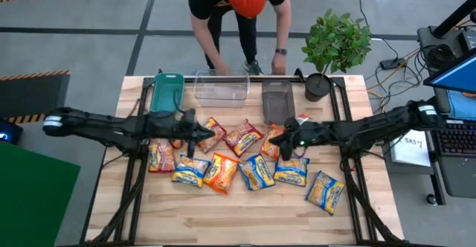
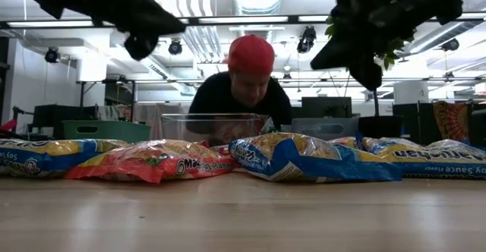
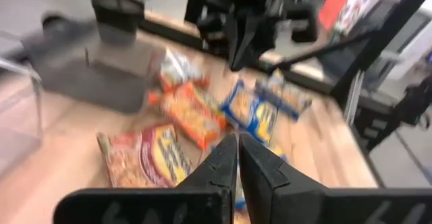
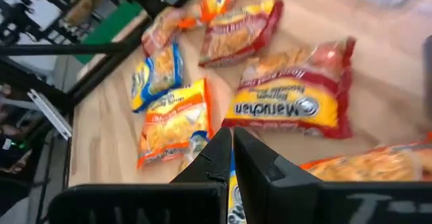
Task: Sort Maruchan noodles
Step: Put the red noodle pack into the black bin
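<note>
Both of your grippers are closed and empty: the left gripper (image 1: pixel 195 134) hovers over the left-centre part of the noodle packets (image 1: pixel 245 158), the right gripper (image 1: pixel 286 137) over the right-centre part. The packets lie mid-table, with the teal bin (image 1: pixel 166 91), clear bin (image 1: pixel 221 88) and grey bin (image 1: pixel 277 100) at twelve o'clock. Open your jaws wide first, pick an outlying packet, and wait while the person's hands (image 1: pixel 216 67) are at the bins

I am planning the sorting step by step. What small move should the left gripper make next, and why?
Probably open the left gripper first. It hangs shut and empty above the noodle packets, which all lie loose on the table. The teal bin, clear bin and grey bin look empty. The right gripper is shut too, and a person's hands are at the bins.
</note>
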Motion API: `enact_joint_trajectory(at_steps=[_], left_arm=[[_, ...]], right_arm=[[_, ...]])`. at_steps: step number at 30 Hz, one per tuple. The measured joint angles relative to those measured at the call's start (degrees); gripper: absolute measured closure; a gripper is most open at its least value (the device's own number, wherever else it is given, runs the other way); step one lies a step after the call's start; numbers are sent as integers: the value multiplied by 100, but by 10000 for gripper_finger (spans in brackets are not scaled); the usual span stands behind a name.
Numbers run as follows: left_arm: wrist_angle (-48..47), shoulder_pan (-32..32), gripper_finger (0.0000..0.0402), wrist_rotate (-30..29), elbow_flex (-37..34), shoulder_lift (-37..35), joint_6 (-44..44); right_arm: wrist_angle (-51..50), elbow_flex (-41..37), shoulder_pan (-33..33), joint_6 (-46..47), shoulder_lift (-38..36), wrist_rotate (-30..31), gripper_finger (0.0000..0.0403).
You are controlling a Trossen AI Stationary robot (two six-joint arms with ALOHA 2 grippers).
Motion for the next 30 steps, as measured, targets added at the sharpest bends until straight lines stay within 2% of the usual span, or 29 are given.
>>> enact_joint_trajectory(at_steps=[6,13,22,30], left_arm=[[52,-183,402,-3,254,886,-75],[323,-505,402,-57,574,1857,192],[333,-897,402,-1423,1015,2977,763],[331,-884,402,-1902,1314,3912,1033]], right_arm=[[-856,491,80,188,777,-4,394],[-988,1015,48,-113,1698,95,394],[-1088,1623,-54,-494,2480,63,394],[-1373,2192,-258,-1030,2899,80,394]])
